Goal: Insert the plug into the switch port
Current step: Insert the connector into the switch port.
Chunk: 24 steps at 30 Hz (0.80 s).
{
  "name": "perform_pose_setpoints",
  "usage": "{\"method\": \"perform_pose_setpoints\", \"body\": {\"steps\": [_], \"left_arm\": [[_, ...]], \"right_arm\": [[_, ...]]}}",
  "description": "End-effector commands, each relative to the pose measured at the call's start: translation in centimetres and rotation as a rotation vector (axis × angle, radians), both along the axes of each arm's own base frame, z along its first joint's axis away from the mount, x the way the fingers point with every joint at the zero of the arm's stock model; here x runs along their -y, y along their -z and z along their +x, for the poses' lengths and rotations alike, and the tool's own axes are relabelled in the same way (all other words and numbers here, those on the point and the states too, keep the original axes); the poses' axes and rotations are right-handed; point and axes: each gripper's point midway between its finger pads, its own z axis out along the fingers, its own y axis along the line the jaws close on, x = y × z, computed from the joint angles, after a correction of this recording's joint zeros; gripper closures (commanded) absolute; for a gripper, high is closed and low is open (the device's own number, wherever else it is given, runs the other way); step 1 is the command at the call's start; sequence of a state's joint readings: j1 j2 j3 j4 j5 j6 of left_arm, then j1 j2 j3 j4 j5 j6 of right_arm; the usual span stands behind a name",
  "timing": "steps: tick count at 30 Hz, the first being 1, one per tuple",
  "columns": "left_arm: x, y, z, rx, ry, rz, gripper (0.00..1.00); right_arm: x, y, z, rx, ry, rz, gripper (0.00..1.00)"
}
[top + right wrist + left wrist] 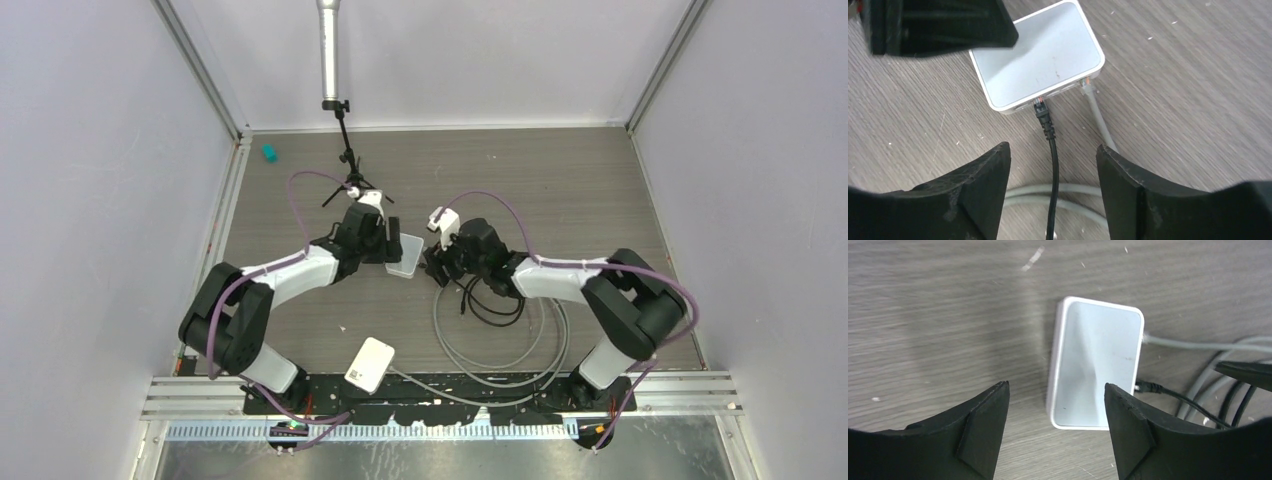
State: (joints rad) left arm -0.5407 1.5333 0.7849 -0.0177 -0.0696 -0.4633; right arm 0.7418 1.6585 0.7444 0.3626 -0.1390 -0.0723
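Seemingly the black plug [1042, 107] sits at the switch [1038, 60] port, upper centre of the right-wrist frame (seating unclear). Both gape empty: right claw [1053, 149] should pinch behind it and push straight, left claw [1056, 386] bracing the switch.

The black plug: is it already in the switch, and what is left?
Looks done: the black plug sits in the switch port, beside the grey plug. Nothing is in hand: the left gripper and right gripper have open, empty jaws. Left: perhaps only confirming it is fully seated.
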Motion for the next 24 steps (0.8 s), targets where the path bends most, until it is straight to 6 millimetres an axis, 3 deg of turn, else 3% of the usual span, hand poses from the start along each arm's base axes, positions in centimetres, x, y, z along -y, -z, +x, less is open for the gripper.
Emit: {"method": "perform_pose_setpoints", "body": {"steps": [1,6,11,15,19,24], "left_arm": [[-1.8,-3.3,2.3,0.133,-0.085,-0.006,0.28],[-2.9,-2.8,2.0,0.196,-0.120,-0.006,0.26],[-3.2,-3.9,2.0,0.246,-0.138,-0.031,0.26],[-3.7,-4.1,1.9,0.263,-0.153,-0.022,0.26],[-3.9,-4.2,2.0,0.272,-0.155,-0.015,0.26],[-3.8,-4.3,2.0,0.277,-0.154,-0.015,0.27]], "right_arm": [[2.0,-3.8,-0.3,-0.011,0.108,0.012,0.30],[4.5,-6.4,-1.1,-0.039,0.247,0.038,0.27],[10.2,-8.0,-0.5,-0.128,0.676,-0.006,0.25],[13.7,-8.3,-0.7,-0.154,0.870,-0.124,0.13],[12.6,-7.3,-1.5,-0.235,0.832,-0.109,0.04],[11.3,-6.6,-2.8,-0.327,0.792,-0.066,0.11]]}}
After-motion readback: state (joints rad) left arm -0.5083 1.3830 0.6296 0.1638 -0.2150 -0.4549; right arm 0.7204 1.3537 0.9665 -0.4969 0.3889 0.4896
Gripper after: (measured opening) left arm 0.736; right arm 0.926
